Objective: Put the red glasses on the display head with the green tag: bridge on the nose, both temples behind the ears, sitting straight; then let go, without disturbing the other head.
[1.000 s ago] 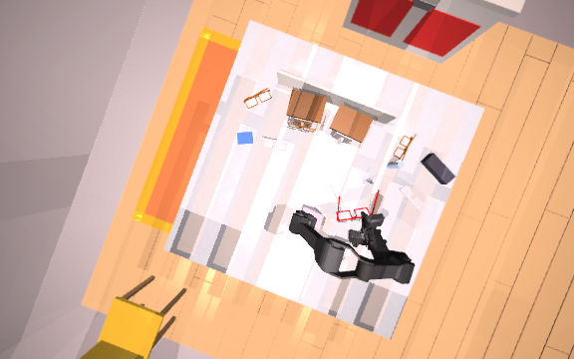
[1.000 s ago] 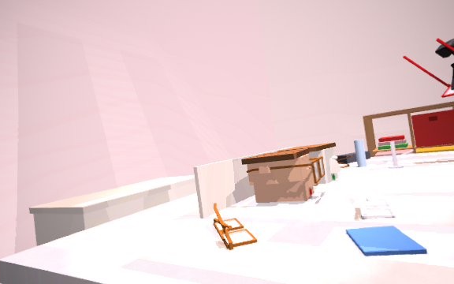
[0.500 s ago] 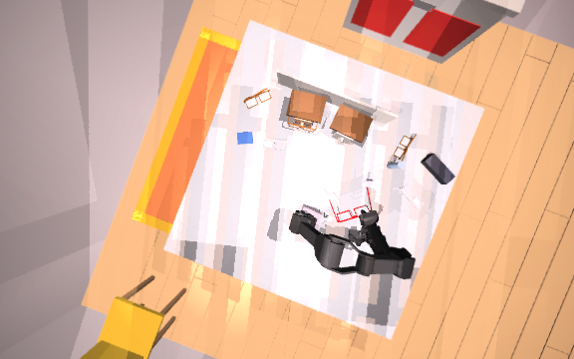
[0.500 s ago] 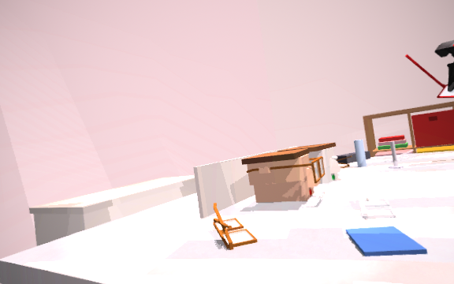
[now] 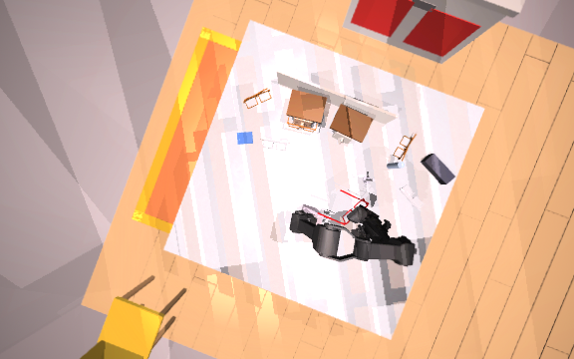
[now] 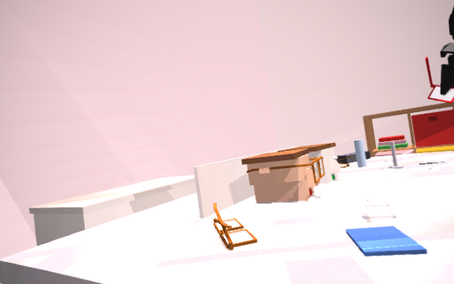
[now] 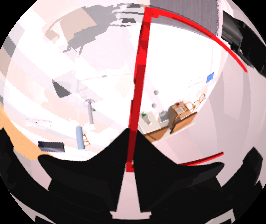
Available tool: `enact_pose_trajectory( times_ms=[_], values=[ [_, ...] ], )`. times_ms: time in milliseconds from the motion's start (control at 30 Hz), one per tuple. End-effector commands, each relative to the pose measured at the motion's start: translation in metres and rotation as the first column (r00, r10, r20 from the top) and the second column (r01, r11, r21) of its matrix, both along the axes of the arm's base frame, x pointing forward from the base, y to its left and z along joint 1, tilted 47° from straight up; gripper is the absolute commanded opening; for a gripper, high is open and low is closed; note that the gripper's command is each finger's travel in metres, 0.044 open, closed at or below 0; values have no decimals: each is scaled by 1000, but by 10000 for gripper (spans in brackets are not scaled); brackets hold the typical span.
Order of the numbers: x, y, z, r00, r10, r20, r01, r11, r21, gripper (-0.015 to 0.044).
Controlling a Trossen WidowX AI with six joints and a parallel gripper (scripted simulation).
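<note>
The red glasses point(image 5: 332, 218) point(image 6: 429, 72) point(image 7: 140, 60) hang in the air, high above the white table, with both temples spread open. My gripper point(image 5: 352, 215) point(image 6: 444, 91) point(image 7: 131, 132) is shut on their front frame. In the wrist view the frame runs upright between the fingertips, and the temples reach to the right. The display head with the green tag point(image 6: 333, 177) point(image 7: 144, 115) has a brown top point(image 5: 352, 123) and wears no glasses that I can see. The other head point(image 5: 307, 104) point(image 6: 276, 189) point(image 7: 183, 122) wears orange glasses. Both stand well away from my gripper.
A pale panel point(image 5: 287, 81) point(image 6: 211, 193) stands behind the heads. Loose orange glasses point(image 5: 257, 99) point(image 6: 243, 237), a blue cloth point(image 5: 244, 138) point(image 6: 385, 241), a blue-grey cylinder point(image 5: 395, 165) point(image 6: 359, 153) point(image 7: 80, 137), a thin stand point(image 6: 394, 155) and a dark box point(image 5: 437, 169) point(image 7: 51, 146) are around them.
</note>
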State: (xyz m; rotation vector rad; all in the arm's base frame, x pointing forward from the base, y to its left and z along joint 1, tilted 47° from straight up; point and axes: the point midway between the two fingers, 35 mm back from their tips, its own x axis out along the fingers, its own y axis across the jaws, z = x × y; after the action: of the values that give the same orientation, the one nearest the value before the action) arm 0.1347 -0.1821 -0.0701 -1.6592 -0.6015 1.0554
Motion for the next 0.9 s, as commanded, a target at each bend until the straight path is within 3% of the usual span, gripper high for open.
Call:
enact_pose_trajectory(
  times_ms=[0,400,867],
  values=[
    [6,4,4,986,103,129,-89,990,-112,0],
    [22,14,8,826,399,399,-236,887,-397,0],
    [39,28,13,439,717,541,-247,675,-695,0]
  ],
)
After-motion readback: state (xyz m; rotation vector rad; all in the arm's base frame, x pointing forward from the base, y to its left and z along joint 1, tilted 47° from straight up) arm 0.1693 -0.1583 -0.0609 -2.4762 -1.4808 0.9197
